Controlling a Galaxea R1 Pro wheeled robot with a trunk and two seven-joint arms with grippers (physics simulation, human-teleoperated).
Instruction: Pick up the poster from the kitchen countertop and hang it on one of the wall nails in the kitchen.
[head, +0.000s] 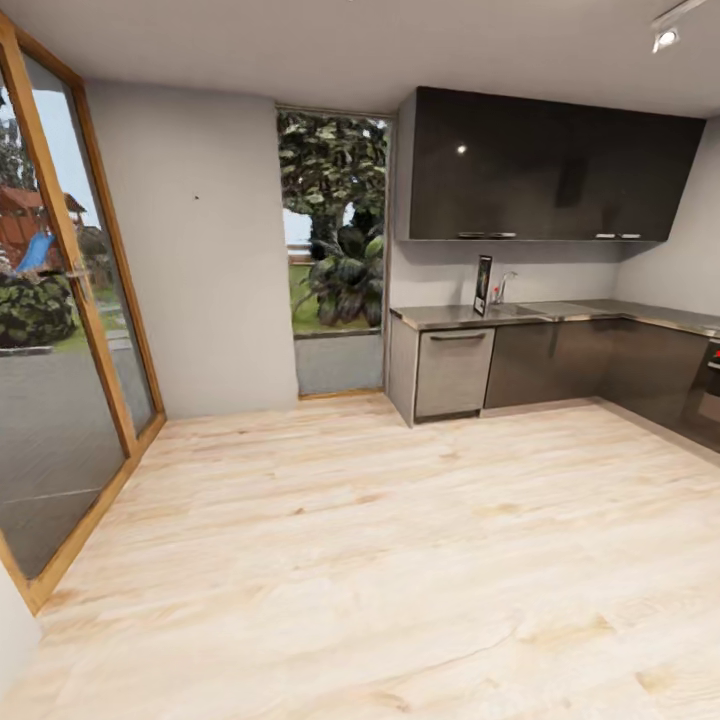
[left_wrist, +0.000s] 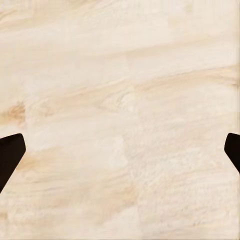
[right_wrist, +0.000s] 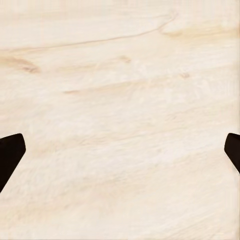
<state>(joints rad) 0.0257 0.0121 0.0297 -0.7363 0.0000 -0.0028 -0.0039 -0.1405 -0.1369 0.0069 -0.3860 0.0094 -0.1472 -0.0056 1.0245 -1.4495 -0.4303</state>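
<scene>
Nearest, both wrist views look down on pale wooden floor (left_wrist: 120, 100). The left gripper (left_wrist: 120, 150) has its two dark fingertips (left_wrist: 9, 155) at opposite edges of the picture, spread wide with nothing between them but bare boards. The right gripper (right_wrist: 120, 150) stands the same way, its fingertips (right_wrist: 9, 155) far apart over the floor, holding nothing

In the head view the same light floor (head: 360, 560) stretches away to the kitchen. Taking the countertop (head: 450, 316) as the landmark: it is a grey metal worktop running along the far wall and turning along the right-hand wall, over dark glossy cabinets (head: 560, 362) and a lighter grey unit (head: 453, 372) under its near left end. The poster (head: 483, 285) stands upright on the countertop near its left end, seen at an angle as a narrow dark rectangle with a pale border; its artwork is too small to make out. Just right of the poster, by the sink, is a chrome tap (head: 503, 285). Above the countertop hang dark wall cupboards (head: 550, 165)

Left of the countertop is a tall window (head: 335, 225) showing leafy plants. Further left on the plain grey wall (head: 200, 300) sits a tiny dark speck, a nail (head: 196, 198), higher than the countertop. Furthest left is a wood-framed glass door (head: 70, 300)
</scene>
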